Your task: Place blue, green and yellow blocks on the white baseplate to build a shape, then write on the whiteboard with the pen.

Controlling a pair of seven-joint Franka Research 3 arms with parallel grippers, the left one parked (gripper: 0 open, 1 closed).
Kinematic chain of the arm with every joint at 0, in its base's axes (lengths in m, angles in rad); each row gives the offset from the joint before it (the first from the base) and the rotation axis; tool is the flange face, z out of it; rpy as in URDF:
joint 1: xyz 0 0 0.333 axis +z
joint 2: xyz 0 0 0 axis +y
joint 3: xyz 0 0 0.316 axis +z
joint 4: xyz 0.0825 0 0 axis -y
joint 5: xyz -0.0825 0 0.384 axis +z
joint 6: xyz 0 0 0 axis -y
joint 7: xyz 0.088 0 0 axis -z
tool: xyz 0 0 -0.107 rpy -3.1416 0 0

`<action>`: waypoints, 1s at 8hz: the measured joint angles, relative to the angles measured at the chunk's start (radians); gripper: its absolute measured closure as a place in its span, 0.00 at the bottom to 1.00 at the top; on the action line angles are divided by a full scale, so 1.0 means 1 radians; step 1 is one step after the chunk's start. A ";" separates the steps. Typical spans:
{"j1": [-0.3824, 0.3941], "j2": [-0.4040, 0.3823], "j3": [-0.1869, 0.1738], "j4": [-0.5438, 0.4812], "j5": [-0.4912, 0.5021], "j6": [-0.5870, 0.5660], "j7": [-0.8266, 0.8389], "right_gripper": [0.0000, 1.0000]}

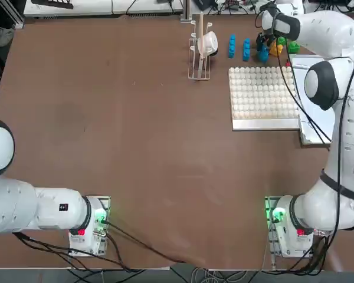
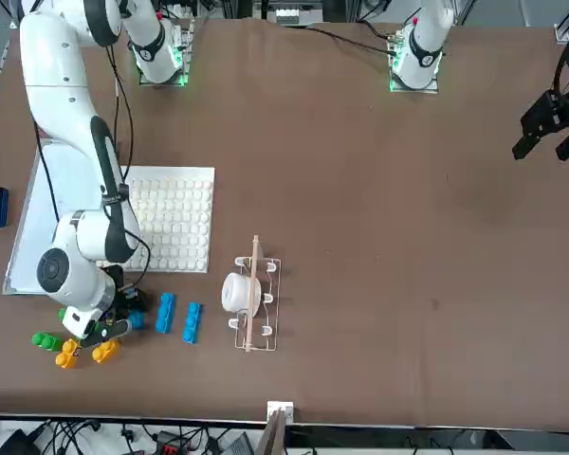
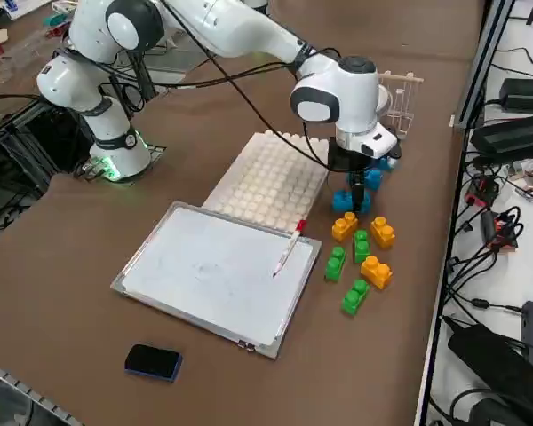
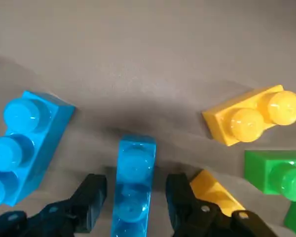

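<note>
Here the tabletop (image 1: 135,147) carries, in falling size, the whiteboard (image 3: 204,271) with the pen (image 3: 289,248) on it, the bare white baseplate (image 1: 262,94), and the blocks just past them. The right hand (image 4: 133,207) straddles a blue block (image 4: 134,173), fingers (image 4: 91,195) unclenched and not yet touching. Step: first pick. Next: clench, lift, carry to the baseplate.

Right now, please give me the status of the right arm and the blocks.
Right gripper low, fingers astride a blue block, not yet clamped. White baseplate bare. Yellow block close beside one finger.
</note>
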 joint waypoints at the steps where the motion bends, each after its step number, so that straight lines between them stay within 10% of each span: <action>1: 0.000 0.001 0.000 0.000 0.000 0.000 -0.001 0.26; 8: 0.000 0.008 0.000 0.000 0.000 0.000 -0.002 0.53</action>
